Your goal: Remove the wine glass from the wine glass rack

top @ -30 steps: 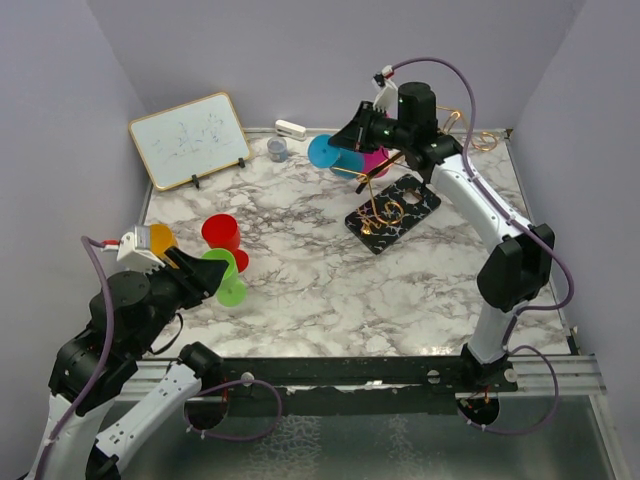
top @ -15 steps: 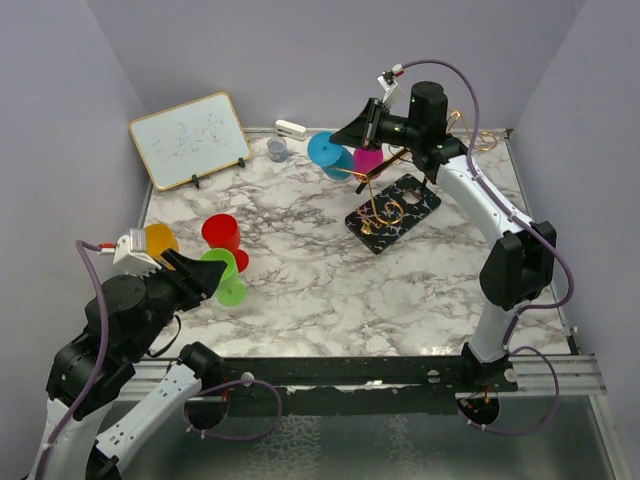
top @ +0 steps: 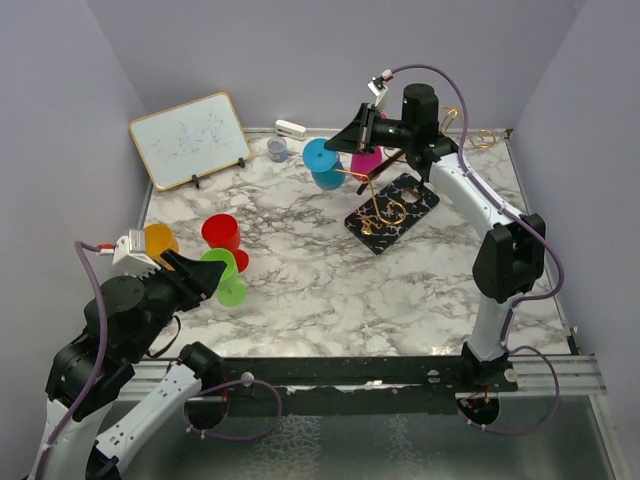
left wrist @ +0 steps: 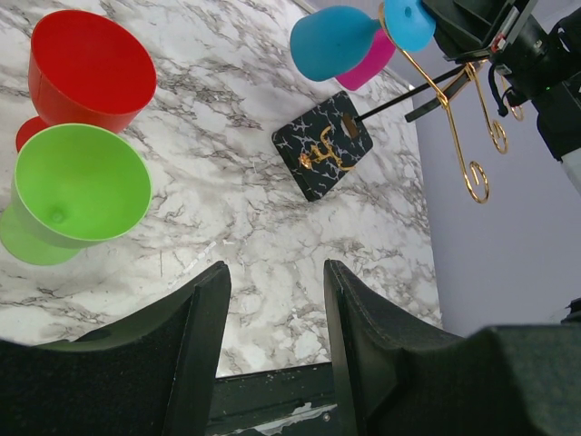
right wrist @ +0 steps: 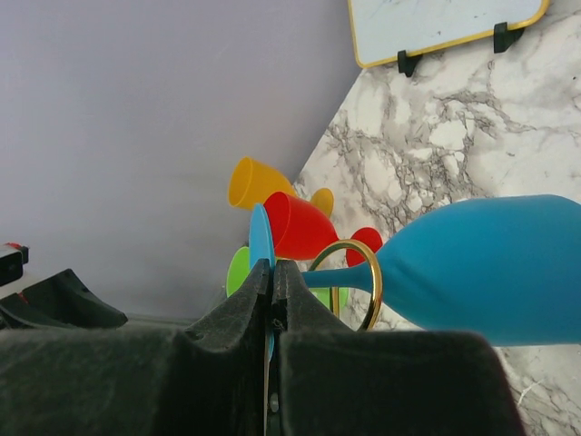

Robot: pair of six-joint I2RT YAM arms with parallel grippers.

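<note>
My right gripper (right wrist: 272, 265) is shut tight on the thin foot of the blue wine glass (right wrist: 490, 268), fingers pressed together with only the edge of that disc between them. The glass hangs upside down over the far side of the marble table (top: 300, 260). Its stem is threaded through a gold wire arm (right wrist: 352, 272) of the wine glass rack (top: 393, 212), its bowl points down, and a pink glass (top: 366, 160) hangs just beside it on the same stand.

The foot looks like the sensible place to grip. It sits on my side of the wire, and drawing it along the arm should slide the stem out rather than drag the rack off its black patterned base. The glass is not free yet — the wire loop wraps its stem.

My left gripper (left wrist: 277, 268) hovers high at the near left corner, fingers apart and holding nothing, with marble showing between them. Just ahead of it a green glass (left wrist: 77, 186), a red glass (left wrist: 91, 73) and an orange glass (top: 160, 240) stand upright on the table, well apart from the rack — likely the place where this blue one belongs.
</note>
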